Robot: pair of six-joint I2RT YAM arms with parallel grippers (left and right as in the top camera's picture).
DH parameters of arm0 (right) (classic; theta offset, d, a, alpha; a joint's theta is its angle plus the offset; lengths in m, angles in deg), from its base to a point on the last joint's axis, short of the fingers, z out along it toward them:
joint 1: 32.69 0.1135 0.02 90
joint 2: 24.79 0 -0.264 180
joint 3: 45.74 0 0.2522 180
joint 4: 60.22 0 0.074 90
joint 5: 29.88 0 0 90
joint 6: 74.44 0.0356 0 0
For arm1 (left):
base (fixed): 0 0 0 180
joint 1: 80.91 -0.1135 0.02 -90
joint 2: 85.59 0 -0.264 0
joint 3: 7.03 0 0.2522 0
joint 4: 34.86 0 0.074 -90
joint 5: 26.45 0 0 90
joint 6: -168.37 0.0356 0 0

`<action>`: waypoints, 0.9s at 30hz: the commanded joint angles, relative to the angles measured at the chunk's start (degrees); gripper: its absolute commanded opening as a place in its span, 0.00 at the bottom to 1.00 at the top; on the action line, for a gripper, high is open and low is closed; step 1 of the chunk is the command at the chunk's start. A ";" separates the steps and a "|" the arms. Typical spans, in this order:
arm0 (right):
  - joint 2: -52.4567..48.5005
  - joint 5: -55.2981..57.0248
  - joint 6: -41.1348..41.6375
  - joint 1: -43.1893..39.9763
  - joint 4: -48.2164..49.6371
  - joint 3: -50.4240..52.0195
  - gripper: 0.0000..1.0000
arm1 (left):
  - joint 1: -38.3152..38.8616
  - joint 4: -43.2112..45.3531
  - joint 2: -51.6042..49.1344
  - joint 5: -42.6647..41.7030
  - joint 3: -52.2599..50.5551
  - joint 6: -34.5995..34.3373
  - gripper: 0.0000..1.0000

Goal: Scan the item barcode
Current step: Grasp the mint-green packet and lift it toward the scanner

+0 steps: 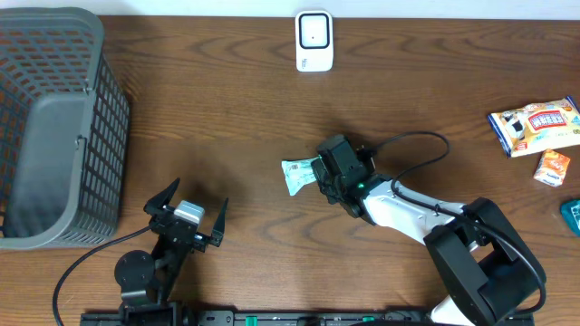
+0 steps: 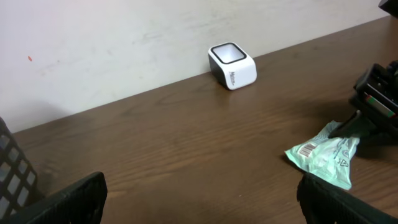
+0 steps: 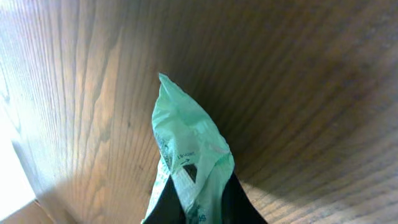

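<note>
Pinching one end of the green packet (image 1: 297, 175), the right gripper (image 1: 317, 172) has its jaws closed together on the wrapper, and in the wrist view the two dark fingers (image 3: 241, 202) squeeze the plastic between them. The packet lies near the middle of the table (image 1: 227, 109). Its long axis runs sideways, away from the jaws toward the robot's left. It seems to rest on the wood, but I cannot be sure it is not a little lifted. A barcode (image 2: 306, 149) shows on the free end, facing up.

The scanner (image 1: 314, 41) stands at the far edge, almost straight behind the packet and well apart from it. So I judge the move is away from the robot, with the free end turned to the scanner window. The right arm is clearly nearer. The left gripper (image 1: 199, 192) waits near the front edge, jaws wide apart, holding nothing.
</note>
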 commanded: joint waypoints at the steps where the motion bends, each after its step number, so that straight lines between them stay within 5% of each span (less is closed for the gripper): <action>1: -0.59 -3.13 -6.29 0.15 -1.29 1.01 0.01 | 0.24 -1.90 0.20 -0.74 -1.20 0.76 0.98; 15: 27.71 -3.58 -36.41 -0.68 -2.10 1.01 0.01 | 0.24 -1.90 0.20 -0.74 -1.20 0.76 0.98; 27: 51.45 -0.15 -38.29 -0.94 -15.74 1.01 0.01 | 0.24 -1.90 0.20 -0.74 -1.20 0.74 0.98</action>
